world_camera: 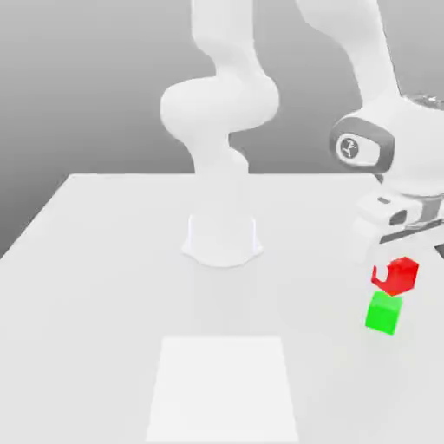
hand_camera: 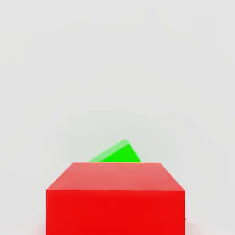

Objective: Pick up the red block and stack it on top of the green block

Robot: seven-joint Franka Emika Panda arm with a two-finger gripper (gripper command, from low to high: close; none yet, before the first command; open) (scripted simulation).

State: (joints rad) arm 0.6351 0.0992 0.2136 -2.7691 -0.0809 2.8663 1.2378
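In the exterior view, one white arm (world_camera: 227, 95) is rising from a round base (world_camera: 222, 240) on a flat white table (world_camera: 87, 286). The arm is looking smooth and shiny. A small round mark is showing on the grey disc (world_camera: 349, 146) on the wrist, but no words can be read on it. One gripper (world_camera: 392, 264) is hanging near the exterior view's right edge. It is holding one red block (world_camera: 397, 275), with its fingers pressed against the block's sides. The red block is up in the air, not touching the table. One green block (world_camera: 383, 313) is sitting on the table just under it, a bit toward the exterior view's left. The two blocks are looking very close, and I cannot tell if they are touching. Both are plain small cubes with dull, flat faces. One pale square patch (world_camera: 222, 388) is lying flat on the table near the front.

In the hand view, the red block (hand_camera: 115, 198) is sitting big and close. A corner of the green block (hand_camera: 117, 153) is peeking out from behind it. The table (hand_camera: 114, 69) around them is looking plain and white.
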